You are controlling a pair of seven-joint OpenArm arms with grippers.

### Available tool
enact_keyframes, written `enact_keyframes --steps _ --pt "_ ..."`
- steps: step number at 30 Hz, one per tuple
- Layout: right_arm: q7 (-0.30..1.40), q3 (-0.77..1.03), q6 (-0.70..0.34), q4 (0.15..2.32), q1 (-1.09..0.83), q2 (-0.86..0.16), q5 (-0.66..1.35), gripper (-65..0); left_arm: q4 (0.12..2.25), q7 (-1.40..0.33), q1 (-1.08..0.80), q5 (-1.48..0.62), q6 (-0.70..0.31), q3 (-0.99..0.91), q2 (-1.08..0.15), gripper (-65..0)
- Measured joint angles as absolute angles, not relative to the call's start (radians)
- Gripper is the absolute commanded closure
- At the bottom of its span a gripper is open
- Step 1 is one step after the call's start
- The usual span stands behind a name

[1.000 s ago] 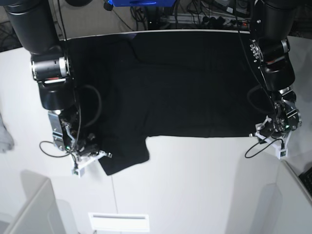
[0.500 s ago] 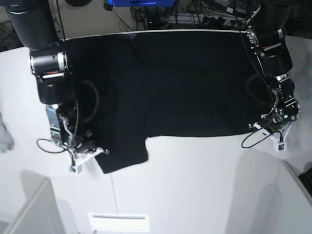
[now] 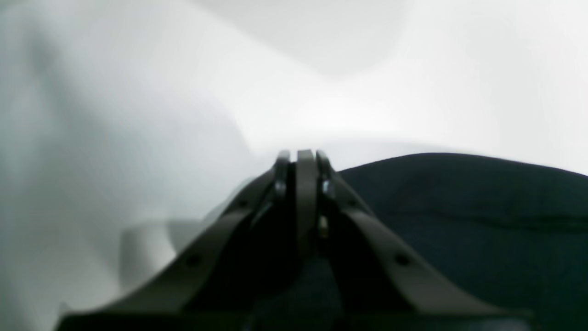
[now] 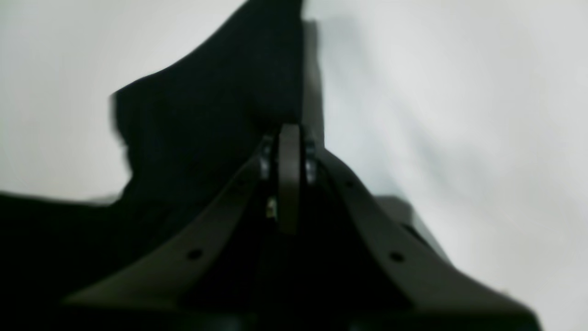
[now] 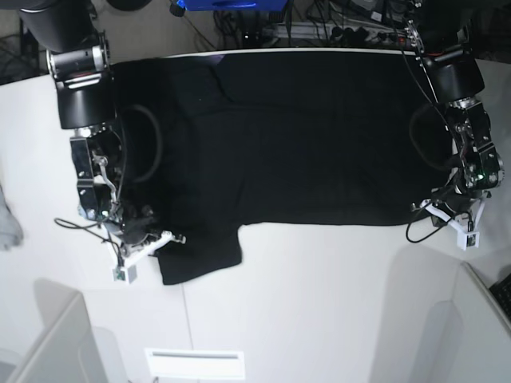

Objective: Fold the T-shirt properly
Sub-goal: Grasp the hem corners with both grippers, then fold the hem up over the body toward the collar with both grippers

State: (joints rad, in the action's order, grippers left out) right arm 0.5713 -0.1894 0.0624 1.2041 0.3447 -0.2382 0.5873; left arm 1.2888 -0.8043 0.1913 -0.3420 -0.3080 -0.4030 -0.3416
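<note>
The black T-shirt (image 5: 303, 144) lies spread flat on the white table, plain side up, its hem toward the right of the base view. One short sleeve (image 5: 200, 255) juts toward the front left. My right gripper (image 5: 168, 238) sits at that sleeve's left edge, shut on the T-shirt's cloth. In the right wrist view its fingertips (image 4: 289, 133) are pressed together with the black sleeve (image 4: 206, 115) running past them. At the T-shirt's front right corner, my left gripper (image 5: 425, 210) is shut on the hem. The left wrist view shows its closed tips (image 3: 301, 156) at the cloth's edge (image 3: 459, 207).
Bare white table (image 5: 319, 303) stretches in front of the shirt. A small light grey cloth (image 5: 6, 219) lies at the far left edge. Cables and equipment (image 5: 319, 24) crowd the back edge. A slotted white panel (image 5: 194, 363) sits at the front.
My left gripper has closed at the hem corner. My right gripper has risen a little, the sleeve staying about where it was. Both arms' upper parts have pulled back toward the far edge.
</note>
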Motion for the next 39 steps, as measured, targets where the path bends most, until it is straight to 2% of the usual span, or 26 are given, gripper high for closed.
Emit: enact_keyframes --steps 4,8,13,22,29,34,39 --pt "0.589 -0.187 0.098 1.290 0.307 -0.246 0.583 0.0 1.395 -0.808 0.112 -0.343 -0.313 -0.410 -0.339 0.0" --pt "0.608 -0.187 0.115 1.403 0.232 -0.246 0.587 0.0 1.497 -0.851 0.046 -0.340 -0.312 -0.501 -0.341 0.0" --pt "0.663 -0.067 0.113 1.538 0.121 -0.235 0.589 0.0 1.610 -0.852 -0.052 -0.344 -0.315 -0.520 -0.348 0.0" --pt "0.728 0.028 0.113 1.676 0.001 -0.234 0.587 0.0 1.775 -0.854 -0.171 -0.345 -0.317 -0.548 -0.341 0.0" --pt "0.785 0.091 0.112 1.776 -0.035 -0.232 0.592 0.0 1.835 -0.857 -0.223 -0.351 -0.318 -0.548 -0.339 0.0" --pt "0.790 0.099 0.112 1.826 -0.080 -0.232 0.589 0.0 1.840 -0.857 -0.272 -0.500 -0.317 -0.548 -0.344 0.0" --pt "0.787 0.149 0.112 1.874 -0.135 -0.233 0.591 0.0 1.842 -0.857 -0.318 -0.530 -0.317 -0.555 -0.347 0.0"
